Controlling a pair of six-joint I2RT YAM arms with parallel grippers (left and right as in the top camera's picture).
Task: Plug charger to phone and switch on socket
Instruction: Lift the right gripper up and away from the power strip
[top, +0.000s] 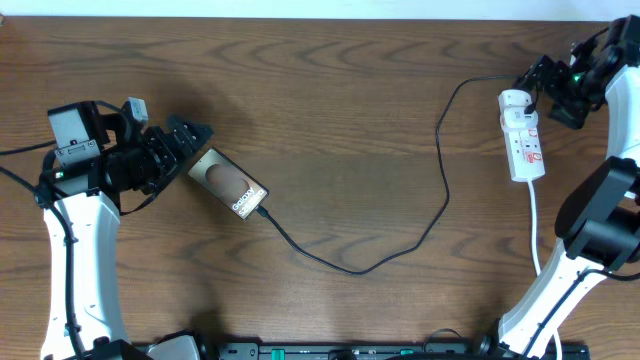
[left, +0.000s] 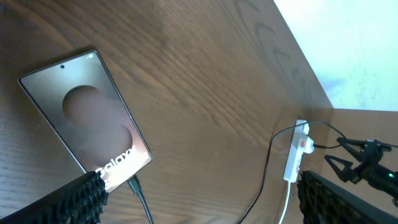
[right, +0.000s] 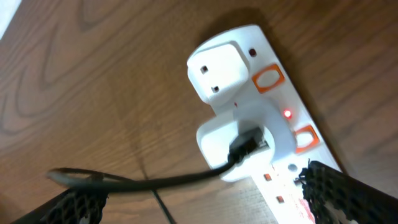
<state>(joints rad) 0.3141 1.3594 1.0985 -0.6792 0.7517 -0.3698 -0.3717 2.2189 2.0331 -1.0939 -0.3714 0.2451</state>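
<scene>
Left claw (top: 197, 143): jaws spread wide, holding nothing. In the left wrist view its pads (left: 68, 202) sit at the two lower corners of the frame, and the near pad overlaps the lettered end of the phone (left: 87, 112). Whether the pad touches the phone cannot be told.

The phone lies flat and face up on the table (top: 320, 60), set at a diagonal, with its top end just beside the left claw. The charger (top: 350, 268) has its tip seated in the phone's lower end. Its cable runs toward the near edge, curves up across the middle of the table and reaches the socket (top: 522, 135).

Right claw (top: 548, 95): jaws spread wide, holding nothing. It hangs over the rounded end of the socket. In the right wrist view its pads (right: 348, 193) frame the lower corners, with the socket between them.

The socket lies on the right side of the table, well apart from the phone. The charger's black end enters a white adapter (right: 214, 134) seated in the socket. Beside an orange switch (right: 267, 78), a red light (right: 287, 114) glows.
</scene>
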